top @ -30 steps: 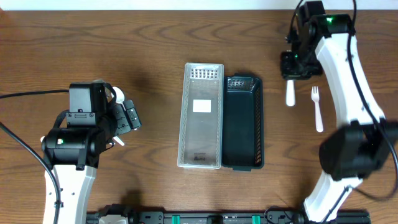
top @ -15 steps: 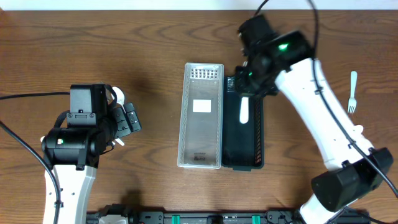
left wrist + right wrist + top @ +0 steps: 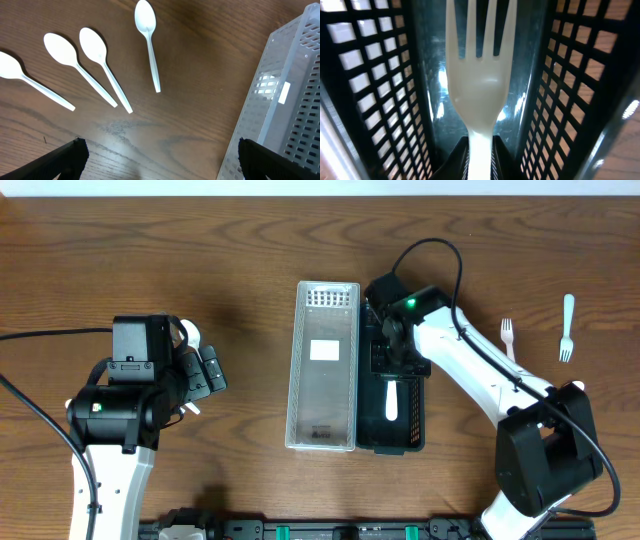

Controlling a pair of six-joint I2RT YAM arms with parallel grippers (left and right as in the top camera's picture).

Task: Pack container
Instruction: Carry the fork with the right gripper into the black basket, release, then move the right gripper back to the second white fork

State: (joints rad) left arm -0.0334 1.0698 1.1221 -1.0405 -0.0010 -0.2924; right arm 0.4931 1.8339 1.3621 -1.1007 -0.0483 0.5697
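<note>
Right gripper point(image 3: 390, 375) clenched on fork point(image 3: 479, 85), long axis running along black container point(image 3: 370, 100); left gripper point(image 3: 208, 370) released.

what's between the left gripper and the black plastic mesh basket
The overhead view shows bare wooden table beyond the left gripper, then the clear plastic mesh tray, lying right beside the black plastic mesh basket.

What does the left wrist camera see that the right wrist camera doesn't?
Only the left wrist: four white spoons lying on the table beside the clear container. Only the right wrist: a white fork inside the black container, its handle pinched by the right gripper. Both: white plastic cutlery, a lattice-walled container and brown wood.
</note>
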